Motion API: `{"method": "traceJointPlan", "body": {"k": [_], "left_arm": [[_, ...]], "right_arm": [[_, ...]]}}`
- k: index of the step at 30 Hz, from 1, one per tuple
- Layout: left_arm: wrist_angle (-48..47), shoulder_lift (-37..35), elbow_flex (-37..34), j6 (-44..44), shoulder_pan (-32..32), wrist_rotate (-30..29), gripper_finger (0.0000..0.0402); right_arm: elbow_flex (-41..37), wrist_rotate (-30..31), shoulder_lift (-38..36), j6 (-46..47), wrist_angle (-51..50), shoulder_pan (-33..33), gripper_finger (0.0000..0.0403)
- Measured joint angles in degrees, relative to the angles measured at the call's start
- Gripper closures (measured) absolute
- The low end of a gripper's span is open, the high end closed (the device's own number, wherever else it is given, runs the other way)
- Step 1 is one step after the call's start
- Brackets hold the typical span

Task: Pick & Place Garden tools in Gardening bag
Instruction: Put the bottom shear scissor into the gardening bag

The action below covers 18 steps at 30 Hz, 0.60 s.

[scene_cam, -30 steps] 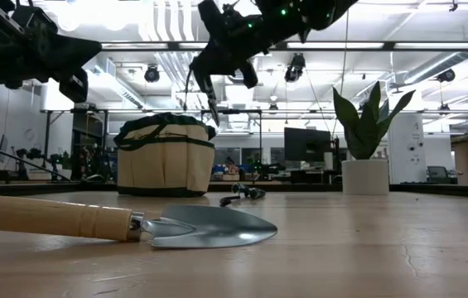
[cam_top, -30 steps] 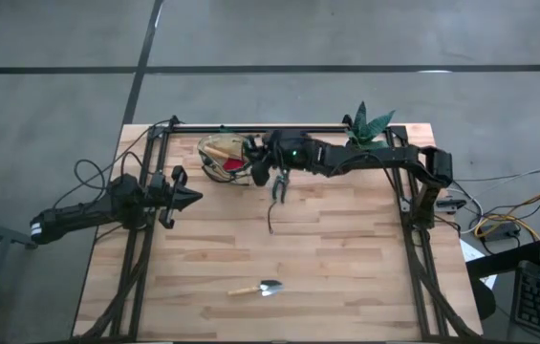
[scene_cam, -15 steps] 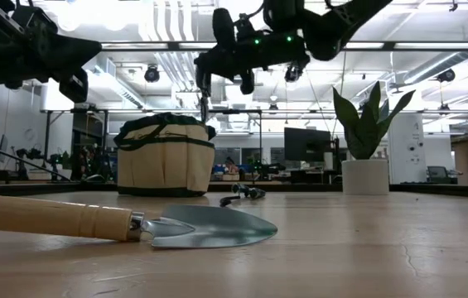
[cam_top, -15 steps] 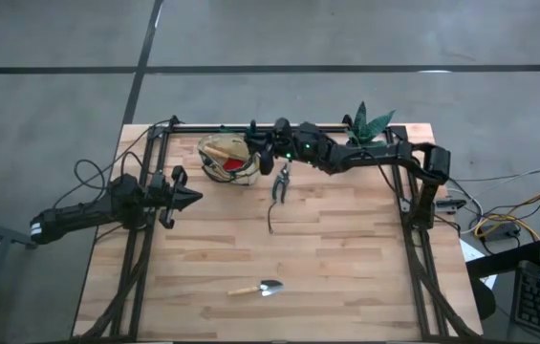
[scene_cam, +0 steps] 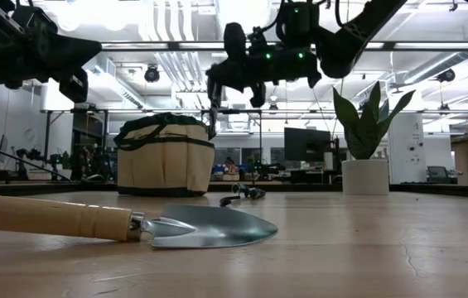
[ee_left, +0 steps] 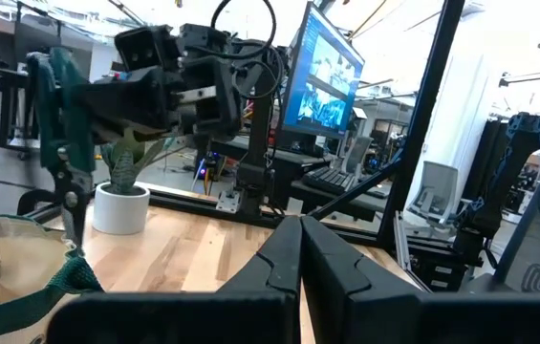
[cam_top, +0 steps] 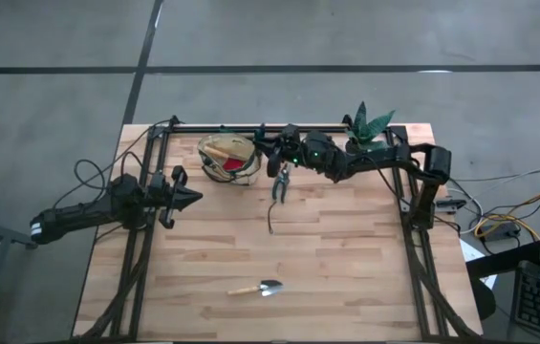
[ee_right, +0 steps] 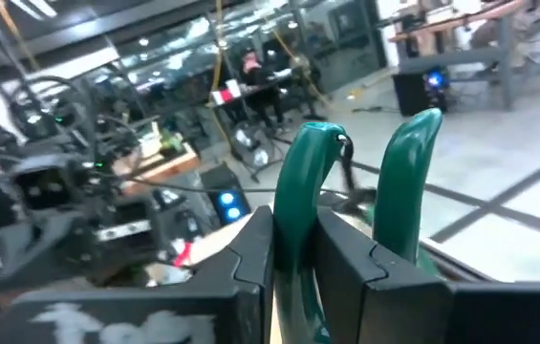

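My right gripper [cam_top: 274, 159] is shut on green-handled pruning shears [scene_cam: 214, 112], held in the air just right of the tan gardening bag [cam_top: 224, 158], which also shows in the low view [scene_cam: 166, 157]. A red piece [cam_top: 235, 164] lies inside the bag. A second pair of shears [cam_top: 279, 186] and a thin dark stick [cam_top: 270, 222] lie flat on the table. A wooden-handled trowel [cam_top: 260, 288] lies flat near the front edge. My left gripper [cam_top: 191, 199] is shut and empty at the table's left. My right gripper pinches one green handle [ee_right: 296, 205] of the shears between its two fingers; the other handle [ee_right: 411, 158] stands outside one finger. The fingers come in about level from the table's right. The shears hang blades down [ee_left: 71, 215], lifted clear, beside the bag's rim.
A green potted plant [cam_top: 369, 125] in a white pot [scene_cam: 364, 176] stands at the far right. Dark frame rails run along the table's far edge [cam_top: 250, 127] and both sides. Bare wood lies between the stick and the trowel.
My right gripper has gone a little toward the far edge beside the bag and its wrist has turned more level. The held shears, slanted a second ago, now hang straight down. The things on the table have not moved.
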Motion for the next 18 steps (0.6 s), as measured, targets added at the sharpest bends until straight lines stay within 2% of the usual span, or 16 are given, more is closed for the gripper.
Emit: {"method": "traceJointPlan", "body": {"k": [10,18], "left_arm": [[0.0,-0.01,0.0,0.0,0.01,0.01,0.0392],[-0.04,0.03,0.0,0.0,-0.01,0.01,0.0392]], "right_arm": [[-1.39,0.23,1.53,0.89,1.78,-0.01,0.0354],[3.22,-0.22,4.67,1.13,1.91,0.01,0.0354]]}}
